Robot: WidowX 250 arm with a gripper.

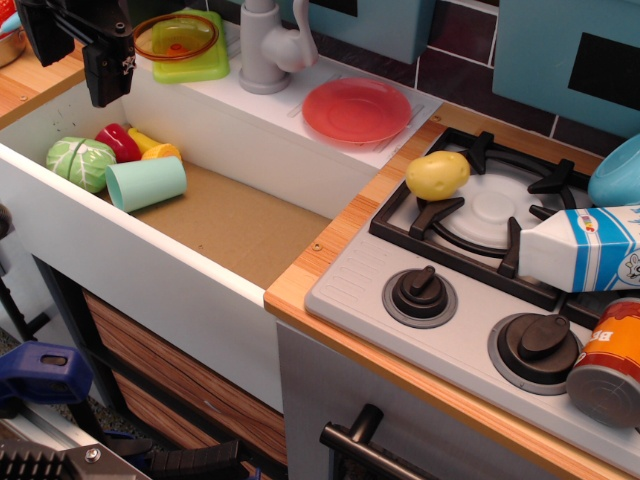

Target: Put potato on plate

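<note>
The yellow potato [437, 174] lies on the left edge of the stove grate [480, 215], beside the wooden counter strip. The red plate [357, 109] sits flat and empty on the white ledge behind the sink, up and left of the potato. My black gripper [107, 72] hangs at the top left over the far left corner of the sink, far from both. Its fingers point down and nothing shows in them. I cannot tell whether they are open or shut.
The sink [230, 215] holds a cabbage toy [80, 162], red pepper [118, 142], yellow-orange pieces [155, 148] and a teal cup [146, 183]. An orange bowl [176, 36] on a green tray and a faucet [265, 50] stand behind. A milk carton [580, 248] and can [610, 360] sit at right.
</note>
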